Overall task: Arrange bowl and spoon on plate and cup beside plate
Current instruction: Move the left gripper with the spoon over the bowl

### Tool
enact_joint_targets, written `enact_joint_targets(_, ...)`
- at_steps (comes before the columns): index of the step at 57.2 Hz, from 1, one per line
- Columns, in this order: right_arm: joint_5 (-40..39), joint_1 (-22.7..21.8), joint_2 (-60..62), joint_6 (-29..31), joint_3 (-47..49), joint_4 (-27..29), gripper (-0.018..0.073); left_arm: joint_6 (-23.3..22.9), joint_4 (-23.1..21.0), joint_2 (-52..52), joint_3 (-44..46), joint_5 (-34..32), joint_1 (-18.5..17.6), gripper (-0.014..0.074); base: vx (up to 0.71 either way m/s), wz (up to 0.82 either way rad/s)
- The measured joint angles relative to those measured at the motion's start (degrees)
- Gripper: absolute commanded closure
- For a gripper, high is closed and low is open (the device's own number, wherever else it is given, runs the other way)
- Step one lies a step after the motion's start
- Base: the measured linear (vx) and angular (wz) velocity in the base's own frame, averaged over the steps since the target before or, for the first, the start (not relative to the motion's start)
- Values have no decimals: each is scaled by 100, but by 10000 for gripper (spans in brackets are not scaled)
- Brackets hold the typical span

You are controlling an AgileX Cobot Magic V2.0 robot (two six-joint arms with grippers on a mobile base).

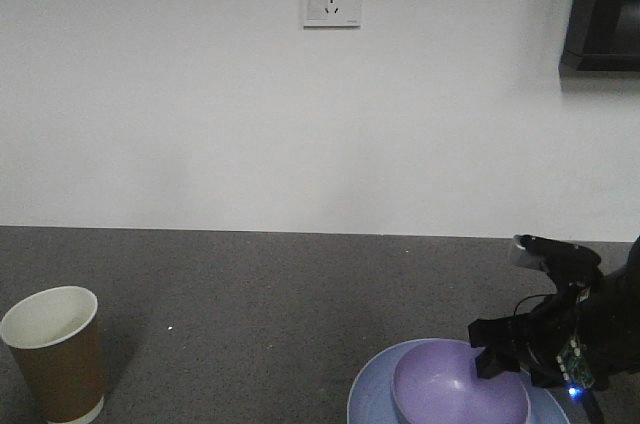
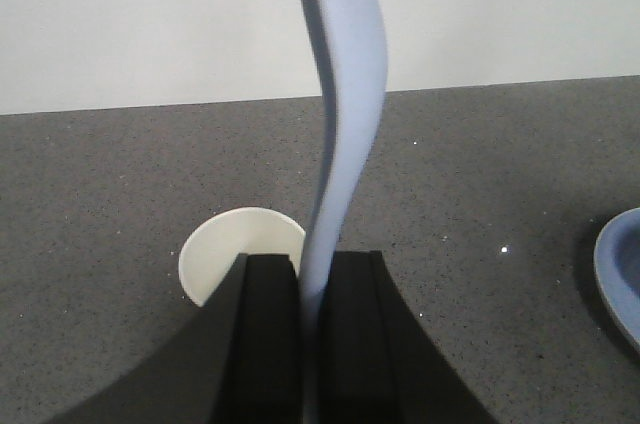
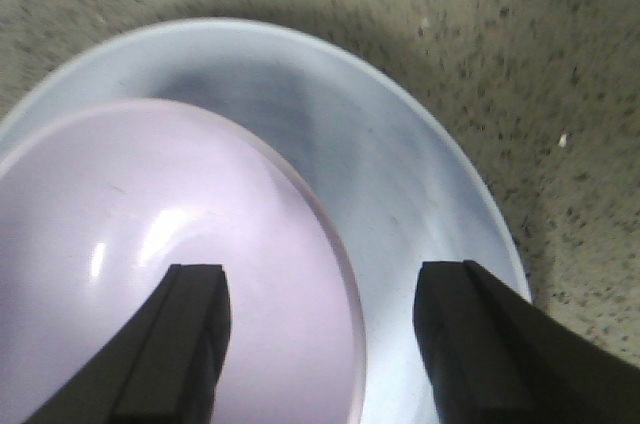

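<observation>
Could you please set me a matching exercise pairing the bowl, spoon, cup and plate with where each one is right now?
1. bowl
2. spoon
3. cup
4. plate

A. clamped in the left gripper
B. resting on the plate
C. upright, alone off to one side
D. carrying the bowl

Pairs: 1-B, 2-A, 3-C, 4-D

At bottom centre, the left end effector pinches a pale blue spoon, which rises upright to the top edge. A cup shows its cream rim at lower left, partly hidden. A plate edge sits at the right on the dark speckled counter, with a white wall above.
</observation>
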State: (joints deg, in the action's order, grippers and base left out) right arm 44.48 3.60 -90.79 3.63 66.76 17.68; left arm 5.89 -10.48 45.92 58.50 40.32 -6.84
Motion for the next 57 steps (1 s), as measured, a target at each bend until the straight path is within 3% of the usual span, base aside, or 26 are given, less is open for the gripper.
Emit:
enact_joint_targets(14, 33, 0, 1028, 135, 0, -63, 80, 11, 0, 0, 0, 32, 0, 596, 0, 0)
enact_joint_targets(21, 232, 0, 1805, 134, 0, -213, 80, 255, -102, 56, 0, 65, 0, 596, 0, 0)
enact_joint_targets(29, 313, 0, 2712, 134, 0, -348, 80, 962, -688, 453, 280, 412, -17, 596, 0, 0)
enact_joint_targets(36, 375, 0, 3382, 134, 0, -426, 80, 1730, -1503, 1172, 847, 859, -153, 596, 0, 0)
enact_joint_targets(44, 417, 0, 3802, 134, 0, -446, 80, 2157, -2203, 2175, 1503, 1218, -578, 596, 0, 0)
enact_joint_targets(57, 602, 0, 3901, 134, 19, -515, 80, 2161, -2344, 3544, 2193, 1261, -1793, 596, 0, 0)
